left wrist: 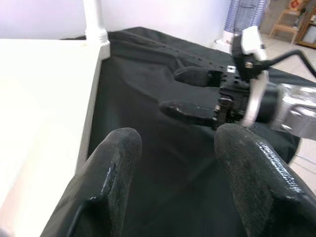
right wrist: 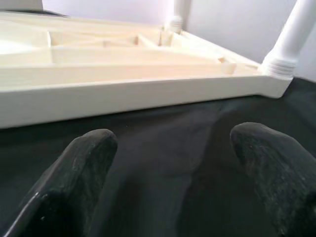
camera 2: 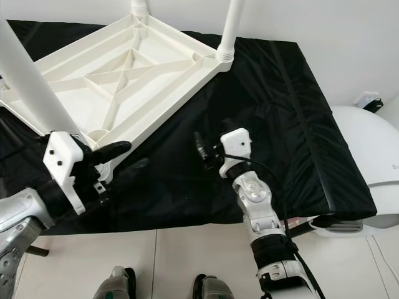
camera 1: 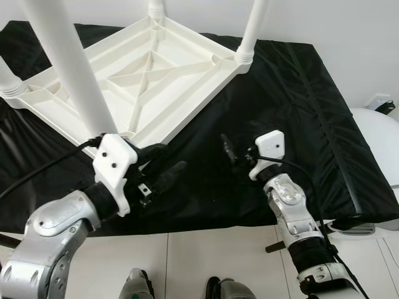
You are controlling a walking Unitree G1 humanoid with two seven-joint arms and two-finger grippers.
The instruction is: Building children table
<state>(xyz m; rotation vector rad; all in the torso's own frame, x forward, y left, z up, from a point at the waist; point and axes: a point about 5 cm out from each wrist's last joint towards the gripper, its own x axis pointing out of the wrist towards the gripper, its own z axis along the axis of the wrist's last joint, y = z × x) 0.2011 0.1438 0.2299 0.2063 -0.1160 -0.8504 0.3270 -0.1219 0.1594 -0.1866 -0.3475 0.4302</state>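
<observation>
a white plastic children's table (camera 1: 146, 78) lies upside down on a surface draped in black cloth (camera 1: 293, 106), its ribbed underside facing up. four white legs stand in its corner sockets: the near leg (camera 1: 68, 68) rising past the camera, one at the far corner (camera 1: 156, 7), one at the right corner (camera 1: 252, 31) and one at the left corner (camera 1: 7, 80). judged from this, the leg fitting looks close to finished (whether each leg is pushed fully home cannot be told), and what seems left is to check the seating and turn the table onto its feet.

the left gripper (camera 1: 163, 167) hovers low over the cloth just beside the near corner of the table, by the foot of the near leg. its two black fingers (left wrist: 116, 168) stand well apart and hold nothing; in the left wrist view only bare cloth lies between them, with the table's pale edge to one side.

the right gripper (camera 1: 232, 151) hangs over the cloth a little apart from the table's near right edge, pointing toward it. its jaws are also spread wide and empty, the right wrist view looking between its fingers (right wrist: 74, 173) at the table's rim and the right-corner leg. a white rounded object (camera 1: 380, 140) sits past the cloth's right edge.
</observation>
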